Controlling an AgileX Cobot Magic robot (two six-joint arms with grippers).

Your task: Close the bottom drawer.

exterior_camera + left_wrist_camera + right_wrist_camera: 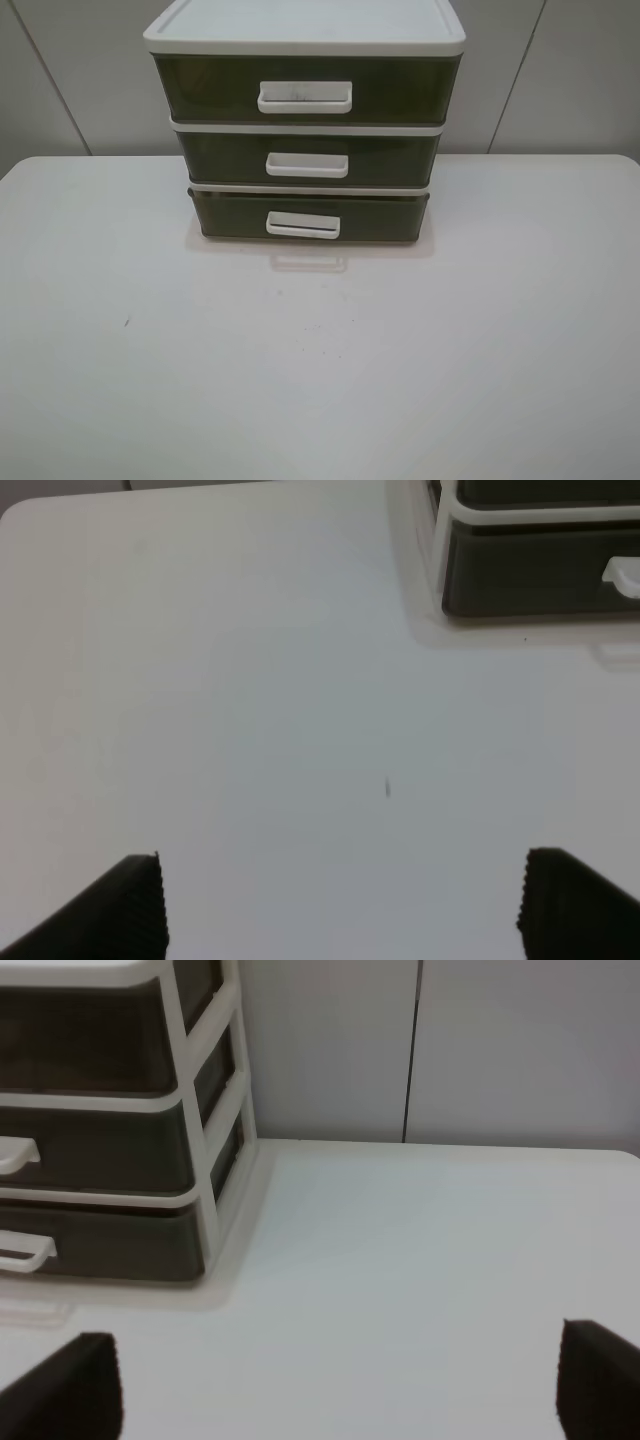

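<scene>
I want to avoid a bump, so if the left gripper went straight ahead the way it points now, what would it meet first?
Probably nothing soon. The left gripper is open over bare table; the bottom drawer sits off to one side of its line, though depth is hard to judge.

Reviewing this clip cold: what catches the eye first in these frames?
The white-framed three-drawer unit at the back middle of the white table stands out, its dark olive drawers stacked. The bottom drawer sits slightly forward of the two above, its white loop handle facing the camera. Neither arm shows in the high view; the left gripper and right gripper hang open over bare tabletop, touching nothing.
</scene>
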